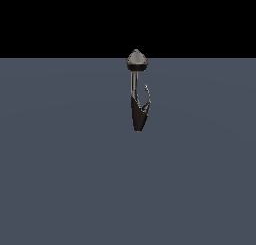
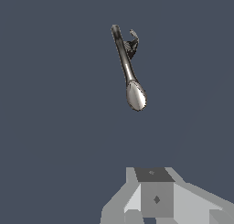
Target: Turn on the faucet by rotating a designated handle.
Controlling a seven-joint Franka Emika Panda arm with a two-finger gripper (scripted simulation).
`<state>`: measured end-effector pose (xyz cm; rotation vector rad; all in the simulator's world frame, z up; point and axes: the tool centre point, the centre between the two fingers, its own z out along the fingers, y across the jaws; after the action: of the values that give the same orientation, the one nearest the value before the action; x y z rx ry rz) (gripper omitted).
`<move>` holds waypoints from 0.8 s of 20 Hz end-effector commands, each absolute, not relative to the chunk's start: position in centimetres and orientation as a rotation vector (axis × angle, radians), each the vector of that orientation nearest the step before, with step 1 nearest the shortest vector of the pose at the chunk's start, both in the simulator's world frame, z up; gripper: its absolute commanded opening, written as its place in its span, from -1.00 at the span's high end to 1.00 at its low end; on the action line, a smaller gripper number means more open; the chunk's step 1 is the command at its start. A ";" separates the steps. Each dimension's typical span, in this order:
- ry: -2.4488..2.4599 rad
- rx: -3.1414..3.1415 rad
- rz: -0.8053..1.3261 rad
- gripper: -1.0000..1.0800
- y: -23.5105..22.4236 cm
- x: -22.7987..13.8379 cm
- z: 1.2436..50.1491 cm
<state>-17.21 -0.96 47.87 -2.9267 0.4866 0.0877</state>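
Observation:
The faucet [image 1: 137, 114] stands on the grey floor in the middle of the exterior view, with a grey cone-shaped cap [image 1: 136, 59] on a thin stem over a black tapered body. The handle [image 1: 148, 96] is a thin curved sliver branching off the body toward the exterior view's right. The wrist view shows the faucet [image 2: 124, 58] from above, with its cap [image 2: 136, 95] and handle [image 2: 133, 41]. My gripper [image 2: 153, 175] shows only as grey blocks at the frame's edge, well apart from the faucet and touching nothing. Its jaws cannot be told apart. The arm is out of the exterior view.
A flat grey floor [image 1: 60, 164] surrounds the faucet on all sides. A black background lies beyond the floor's far edge [image 1: 60, 57]. No other object is in view.

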 end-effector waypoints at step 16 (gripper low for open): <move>1.009 -2.563 0.317 1.00 -1.8 -4.7 40.9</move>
<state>-5.73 -1.67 41.69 -2.5994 0.9635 0.2967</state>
